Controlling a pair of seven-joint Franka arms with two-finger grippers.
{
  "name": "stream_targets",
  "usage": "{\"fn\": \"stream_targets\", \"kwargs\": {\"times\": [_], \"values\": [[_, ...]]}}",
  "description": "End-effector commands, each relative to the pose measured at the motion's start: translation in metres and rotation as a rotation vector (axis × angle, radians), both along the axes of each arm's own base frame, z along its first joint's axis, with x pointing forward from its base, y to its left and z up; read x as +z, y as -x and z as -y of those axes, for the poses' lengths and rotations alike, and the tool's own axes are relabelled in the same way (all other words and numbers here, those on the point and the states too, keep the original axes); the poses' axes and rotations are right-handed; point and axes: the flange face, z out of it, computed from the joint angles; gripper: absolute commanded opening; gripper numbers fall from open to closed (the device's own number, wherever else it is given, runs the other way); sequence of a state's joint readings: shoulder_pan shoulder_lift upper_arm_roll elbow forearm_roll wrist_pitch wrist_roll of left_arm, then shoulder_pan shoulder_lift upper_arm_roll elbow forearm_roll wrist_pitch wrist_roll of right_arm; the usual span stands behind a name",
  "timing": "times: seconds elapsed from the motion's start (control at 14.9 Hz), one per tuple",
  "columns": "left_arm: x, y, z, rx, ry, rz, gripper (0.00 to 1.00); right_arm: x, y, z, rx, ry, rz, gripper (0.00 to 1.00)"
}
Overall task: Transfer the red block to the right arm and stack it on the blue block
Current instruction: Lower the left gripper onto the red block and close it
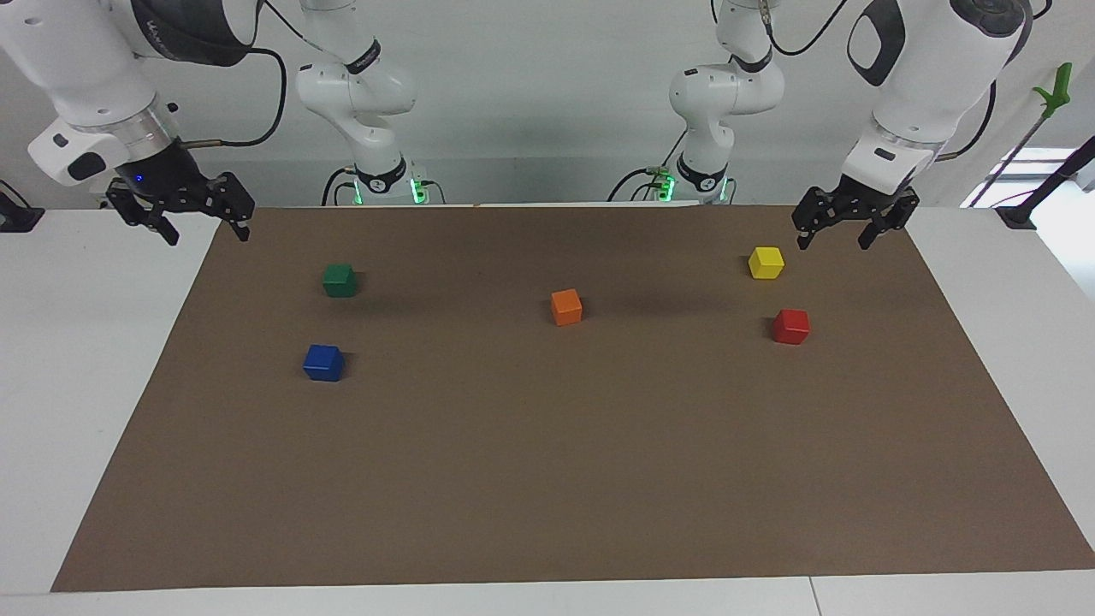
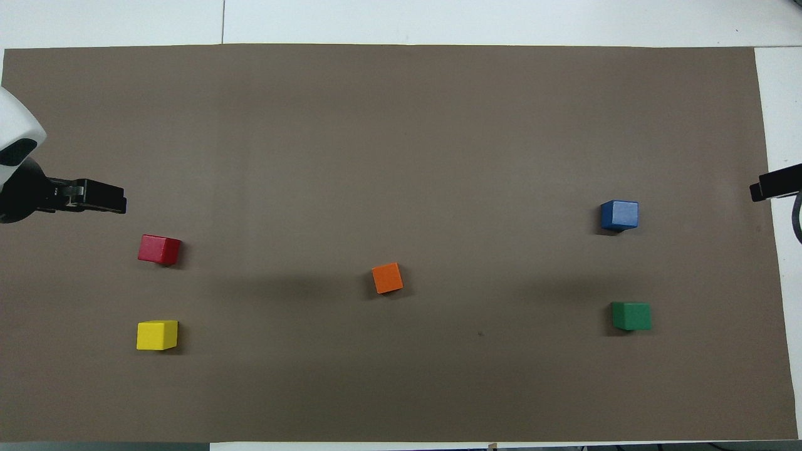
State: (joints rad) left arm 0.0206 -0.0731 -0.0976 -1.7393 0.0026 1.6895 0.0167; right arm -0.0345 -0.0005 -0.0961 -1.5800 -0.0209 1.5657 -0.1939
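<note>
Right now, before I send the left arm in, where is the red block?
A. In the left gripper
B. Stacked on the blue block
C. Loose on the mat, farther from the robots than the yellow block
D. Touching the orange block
C. The red block sits alone on the mat, farther from the robots than the yellow block; the left gripper hangs open and empty.

I see the red block as a small bright red cube resting flat on the brown mat, at the left arm's end of the surface, untouched and with nothing on top. The blue block, a deep blue cube of the same size, sits flat at the right arm's end, well apart from the red one and a little farther from the robots. The right arm is white and jointed; its black end effector hangs raised over the mat's edge at its own end, fingers spread and empty.
</note>
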Motion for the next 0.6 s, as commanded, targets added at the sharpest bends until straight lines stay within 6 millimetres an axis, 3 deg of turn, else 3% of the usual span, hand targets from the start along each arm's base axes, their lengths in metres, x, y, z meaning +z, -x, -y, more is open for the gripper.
{"fn": "stream_targets", "kwargs": {"times": [0.0,0.54], "values": [[-0.0008,0.0019,0.001,0.012,-0.002,-0.006,1.0,0.0036,0.0042,0.0029,-0.018,-0.009,-0.013,1.0],[-0.0058,0.0106,-0.0043,0.039,-0.005,-0.035,1.0,0.0047,0.0033,0.0012,0.042,0.005,-0.005,1.0]]}}
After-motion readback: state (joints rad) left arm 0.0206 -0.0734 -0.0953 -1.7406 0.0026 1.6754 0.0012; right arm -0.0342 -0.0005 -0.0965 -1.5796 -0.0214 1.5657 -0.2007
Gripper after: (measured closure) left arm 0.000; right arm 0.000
